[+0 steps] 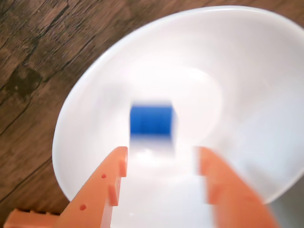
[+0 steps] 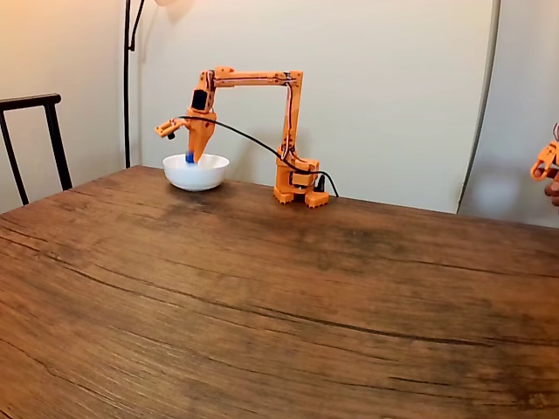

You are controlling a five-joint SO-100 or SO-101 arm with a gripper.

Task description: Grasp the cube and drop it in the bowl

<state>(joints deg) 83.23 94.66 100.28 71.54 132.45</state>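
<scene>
1. Dark wooden worktop point(image 2: 262, 297) is stretching toward a pale wall, with the orange arm point(image 2: 293, 131) reaching over the bowl point(image 2: 196, 172).
2. In the wrist view the gripper point(image 1: 161, 159) is hanging spread, its fingers apart and gripping nothing.
3. Beyond the fingertips the cube point(image 1: 151, 119) is showing blurred over the bowl's floor, seemingly falling or just landing.
4. Judging by this, the drop is essentially finishing; only withdrawal is remaining.

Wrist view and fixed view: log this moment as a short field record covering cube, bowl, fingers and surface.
cube: blue, blurred, inside the bowl's rim, just beyond the fingertips
bowl: white, on the wooden table
gripper: orange, above the bowl, fingers apart, not touching the cube in the wrist view
cube resting or falling: cannot tell
</scene>
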